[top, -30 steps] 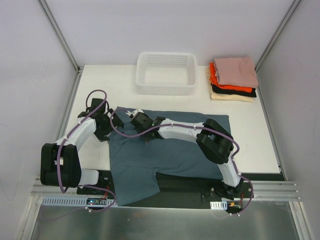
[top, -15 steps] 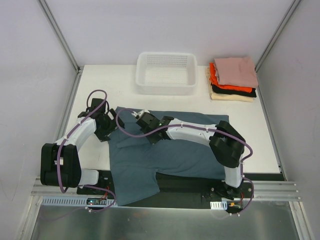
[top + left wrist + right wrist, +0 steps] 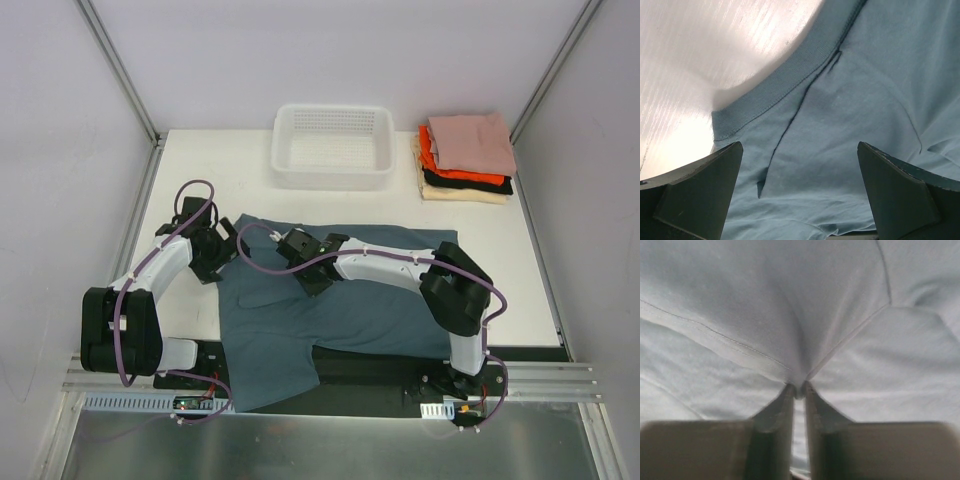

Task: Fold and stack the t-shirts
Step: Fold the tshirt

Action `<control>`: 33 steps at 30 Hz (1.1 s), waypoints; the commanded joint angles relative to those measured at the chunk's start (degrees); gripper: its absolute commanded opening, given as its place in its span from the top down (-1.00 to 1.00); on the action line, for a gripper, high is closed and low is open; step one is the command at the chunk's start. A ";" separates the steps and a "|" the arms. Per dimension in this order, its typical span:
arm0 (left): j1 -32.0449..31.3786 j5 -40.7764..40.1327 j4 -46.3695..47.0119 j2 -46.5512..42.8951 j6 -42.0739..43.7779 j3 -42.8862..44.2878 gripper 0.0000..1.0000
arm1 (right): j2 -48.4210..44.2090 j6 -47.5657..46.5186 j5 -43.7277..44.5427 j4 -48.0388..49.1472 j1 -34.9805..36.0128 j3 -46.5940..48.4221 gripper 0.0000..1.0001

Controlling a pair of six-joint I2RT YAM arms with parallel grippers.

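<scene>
Soft blue-grey tee [image 3: 340, 310] lies wrinkled along table's [image 3: 500, 260] near edge, hem draped over; right gripper [image 3: 799, 387] pinches a seamed fold; left gripper [image 3: 799, 145] spread wide over ribbed collar [image 3: 775, 92]; folded stack [image 3: 465, 160] far-right corner.

Left gripper [image 3: 800, 146] gaping wide — right gripper [image 3: 799, 388] pinched.

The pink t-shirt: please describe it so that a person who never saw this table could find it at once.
Find the white mesh basket at the far edge of the table. Right of it, in the far right corner, stands a stack of folded t-shirts. The dusty-pink t-shirt is the top layer, above the orange-red shirt, black shirt and cream shirt.
</scene>
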 commanded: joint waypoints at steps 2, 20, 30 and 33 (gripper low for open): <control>0.34 1.63 -0.05 -1.82 1.20 0.51 -0.99 | -1.96 3.22 -2.06 -6.69 -0.36 1.33 -0.10; -7.74 2.43 0.13 8.87 0.94 15.27 -0.99 | -23.83 6.57 -2.14 -4.67 -27.68 -12.02 -0.93; -8.97 4.97 0.13 27.17 0.50 27.48 -0.98 | -18.49 3.05 -5.03 -1.60 -49.30 -13.70 -0.93; -8.88 4.36 0.04 30.69 0.58 29.07 -0.99 | -13.05 2.52 -9.86 -0.28 -54.58 -12.20 -0.93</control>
